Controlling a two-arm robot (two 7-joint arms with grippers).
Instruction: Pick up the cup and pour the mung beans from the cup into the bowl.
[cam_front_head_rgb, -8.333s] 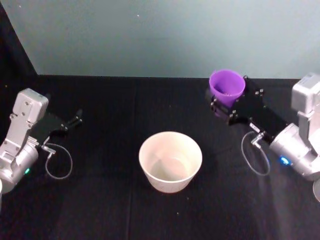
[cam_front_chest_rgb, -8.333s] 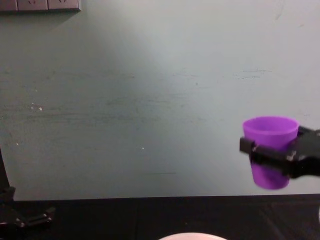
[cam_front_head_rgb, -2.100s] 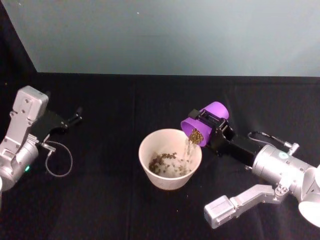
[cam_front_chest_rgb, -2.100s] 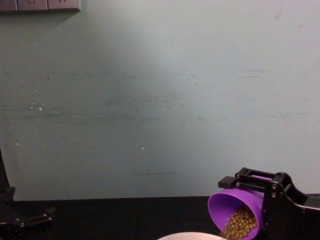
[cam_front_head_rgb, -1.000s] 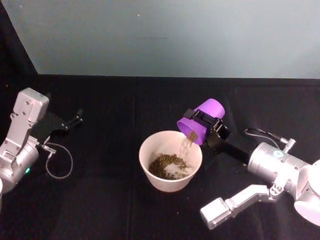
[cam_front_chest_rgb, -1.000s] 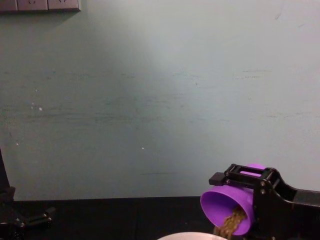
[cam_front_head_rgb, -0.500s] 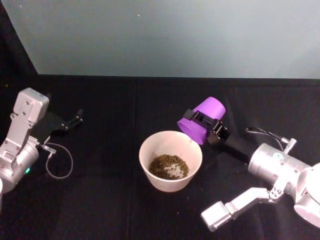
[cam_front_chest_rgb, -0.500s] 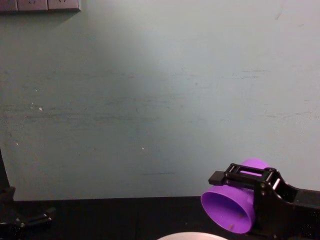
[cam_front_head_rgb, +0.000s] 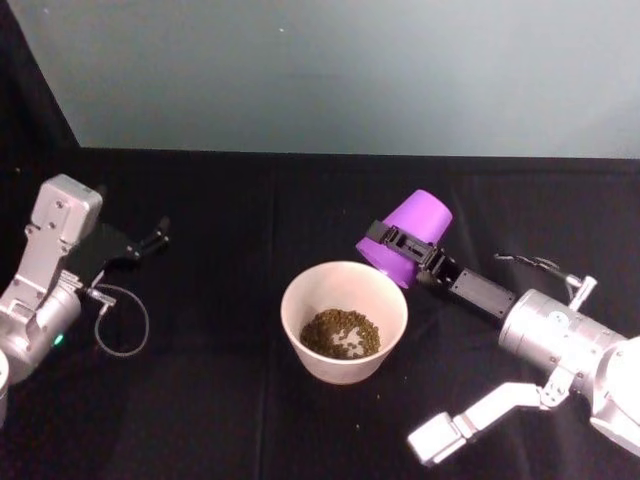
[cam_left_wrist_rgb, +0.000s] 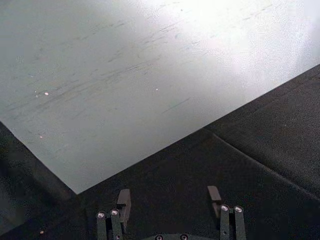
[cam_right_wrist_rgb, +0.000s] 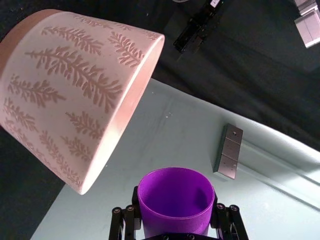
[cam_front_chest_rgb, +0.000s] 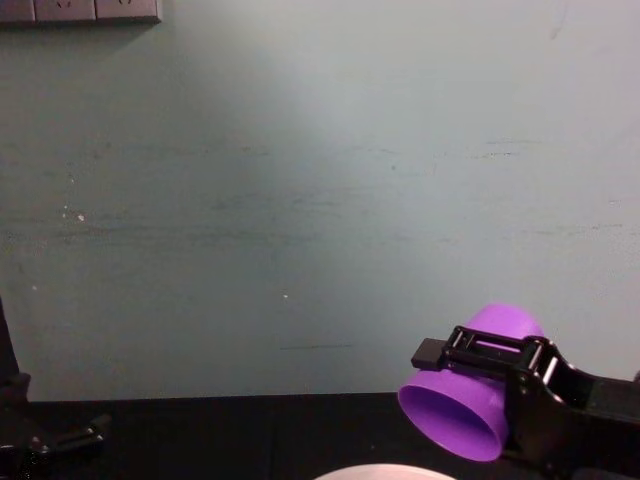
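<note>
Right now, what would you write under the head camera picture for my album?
The right gripper holds the purple cup tipped over the bowl, mung beans heaped inside; the left gripper rests aside.

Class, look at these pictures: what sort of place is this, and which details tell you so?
Probably a robot test bench in a lab, not a kitchen: a table draped in black cloth, a bare teal wall, and just a cup in the right hand tipped over a bowl of beans.

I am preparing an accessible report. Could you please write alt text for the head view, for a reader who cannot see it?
The right gripper holds the purple cup tipped mouth-down over the bowl, which holds the mung beans, on a black table. The left gripper rests apart at the left, holding nothing.
</note>
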